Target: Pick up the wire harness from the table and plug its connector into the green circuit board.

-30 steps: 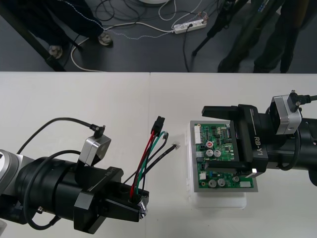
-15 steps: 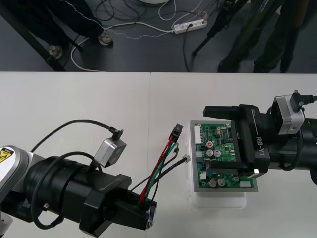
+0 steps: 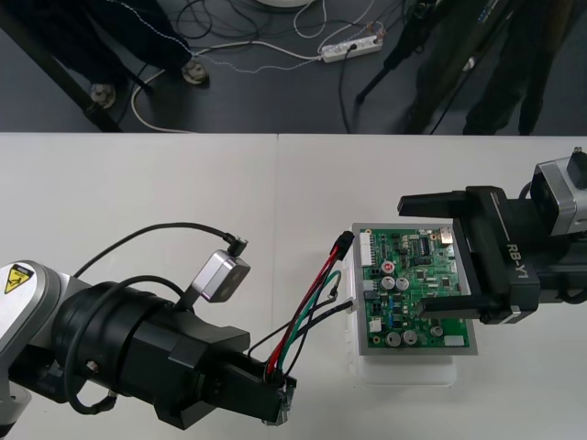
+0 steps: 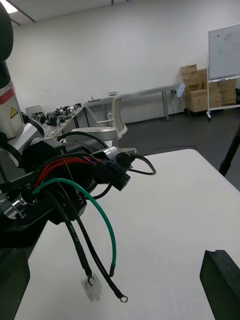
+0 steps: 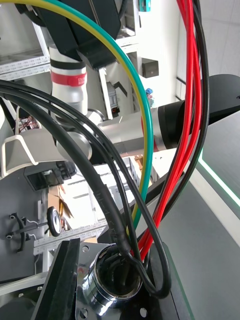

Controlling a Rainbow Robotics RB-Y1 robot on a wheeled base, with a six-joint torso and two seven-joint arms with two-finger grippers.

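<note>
front view: the left gripper [image 3: 275, 401] sits low by the near edge of the table [image 3: 138, 202], pinching one end of the wire harness [image 3: 307, 316]. the harness's long axis runs on a slant from that gripper, away from the robot and toward its right. it ends in the black plug [image 3: 343, 240], just beside the far left corner of the green circuit board [image 3: 413, 284] on its white base [image 3: 404, 374]. the plug is not in the board. it points on along that same slant, so the board lies to the plug's right. i judge the coming move to be the right gripper reaching toward the plug, though i cannot pick out the mating part on the board. the right gripper [image 3: 438, 258] hovers over the board's right part with its fingers spread wide, one past the far edge and one above the near half. the right gripper is the one nearer the plug. right wrist view: the right arm's own fingers [image 4: 220, 282] stand far apart with nothing between them. the harness hangs ahead of them, a green wire [image 4: 107, 225] looping down beside two loose black leads [image 4: 75, 240]. left wrist view: the round metal socket [image 5: 112, 282] sits against the left arm's finger [image 5: 60, 280], and red, black and green wires rise out of it, away from the gripper.
</note>
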